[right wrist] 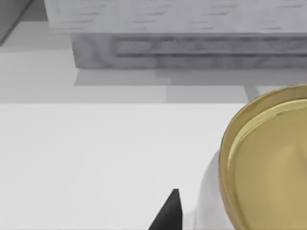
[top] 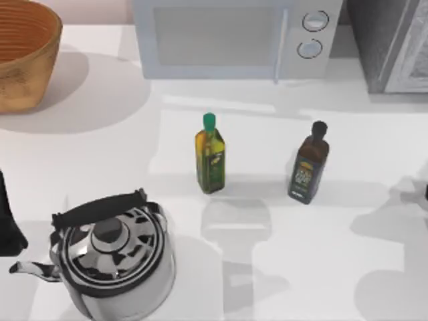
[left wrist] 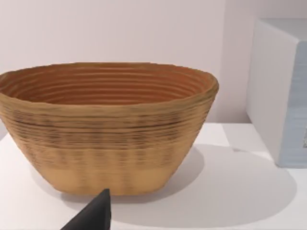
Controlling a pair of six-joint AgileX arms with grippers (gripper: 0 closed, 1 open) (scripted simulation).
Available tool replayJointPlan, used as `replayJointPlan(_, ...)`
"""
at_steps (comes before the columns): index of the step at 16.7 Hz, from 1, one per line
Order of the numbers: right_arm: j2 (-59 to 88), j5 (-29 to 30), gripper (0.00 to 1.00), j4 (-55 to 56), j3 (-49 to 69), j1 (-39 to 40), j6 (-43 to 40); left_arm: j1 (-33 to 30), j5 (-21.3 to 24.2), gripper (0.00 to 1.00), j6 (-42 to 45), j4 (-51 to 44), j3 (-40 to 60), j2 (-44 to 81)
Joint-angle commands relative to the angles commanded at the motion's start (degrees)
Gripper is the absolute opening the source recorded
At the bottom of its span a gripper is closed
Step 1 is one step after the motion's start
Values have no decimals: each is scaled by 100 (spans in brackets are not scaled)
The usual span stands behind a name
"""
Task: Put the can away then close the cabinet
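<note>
The can (right wrist: 268, 163), white-sided with a gold lid, stands on the white table close to my right gripper (right wrist: 168, 213), of which a dark tip shows just beside the can. Past the can stands the grey cabinet (right wrist: 192, 28), which sits at the table's back right corner in the top view (top: 394, 47). My left gripper (left wrist: 93, 215) hangs at the table's left side, facing the woven basket (left wrist: 108, 129). A dark part of the left arm (top: 7, 221) shows at the left edge.
A white microwave (top: 234, 37) stands at the back middle and the woven basket (top: 23, 57) at the back left. A green-capped oil bottle (top: 210, 155) and a dark sauce bottle (top: 309, 164) stand mid-table. A steel kettle (top: 110, 257) sits at the front left.
</note>
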Motion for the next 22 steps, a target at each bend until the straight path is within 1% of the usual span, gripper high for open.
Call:
replayJointPlan(3,-866,-22,0,-1075,191,12,-5,0,0,100,0,0,0,0)
replayJointPlan(9,-3011,-46,0,-4057,601,13,-1,0,0,100,0,0,0,0)
replayJointPlan(12,-4001,-50,0,-5159,819,9,-4,0,0,100,0,0,0,0)
replayJointPlan(15,-4565,-53,0,-5717,984,5,-8,0,0,100,0,0,0,0)
replayJointPlan(22,-4699,-48,0,-5807,969,14,2,0,0,100,0,0,0,0)
